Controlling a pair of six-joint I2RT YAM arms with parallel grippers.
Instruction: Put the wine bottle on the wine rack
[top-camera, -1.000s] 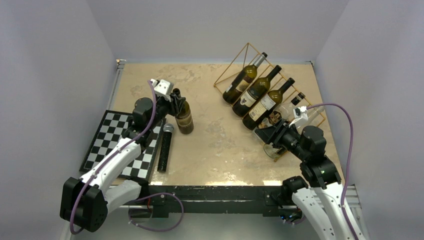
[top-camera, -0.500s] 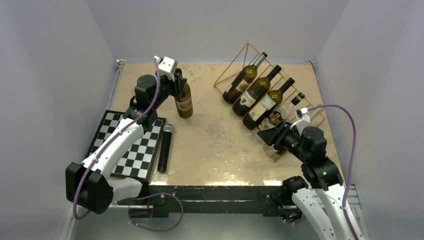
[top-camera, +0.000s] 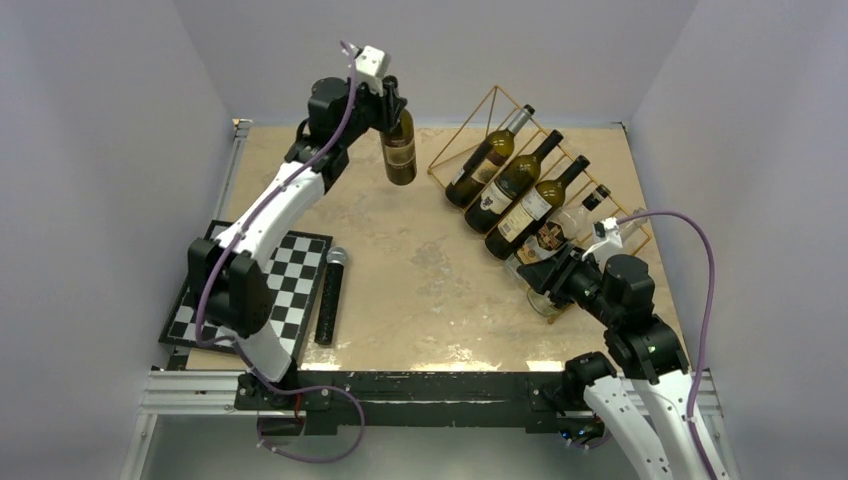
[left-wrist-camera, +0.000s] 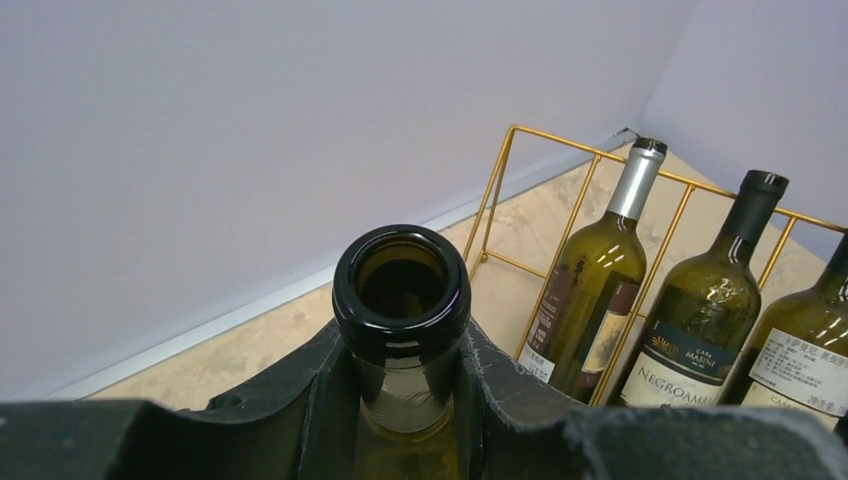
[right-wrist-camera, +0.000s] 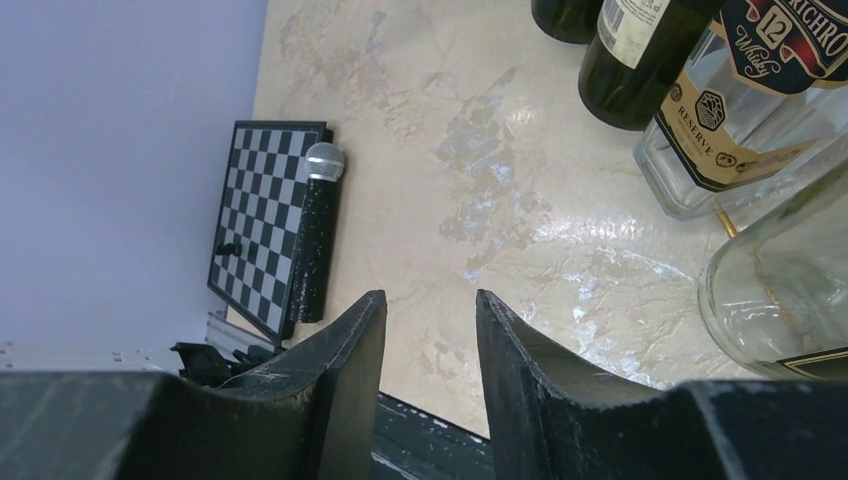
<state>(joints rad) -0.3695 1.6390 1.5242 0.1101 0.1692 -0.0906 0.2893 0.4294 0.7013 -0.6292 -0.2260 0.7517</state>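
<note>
My left gripper (top-camera: 392, 105) is shut on the neck of a dark green wine bottle (top-camera: 400, 152) and holds it upright in the air above the table's far middle, just left of the gold wire wine rack (top-camera: 482, 112). In the left wrist view the bottle's open mouth (left-wrist-camera: 401, 283) sits between my fingers, with the rack (left-wrist-camera: 500, 180) to the right. The rack holds three dark wine bottles (top-camera: 513, 180) and clear bottles at its near end. My right gripper (top-camera: 536, 270) is open and empty, low by the rack's near end; it also shows in the right wrist view (right-wrist-camera: 430, 305).
A black-and-white chessboard (top-camera: 208, 300) lies at the near left, with a black microphone (top-camera: 330, 295) along its right edge. A clear whisky bottle (right-wrist-camera: 740, 110) and another clear bottle (right-wrist-camera: 790, 290) lie close to my right gripper. Walls enclose the table.
My left arm has lifted the wine bottle off the table and carried it up, back and right, from beside the chessboard toward the rack. My right arm has hardly moved.
</note>
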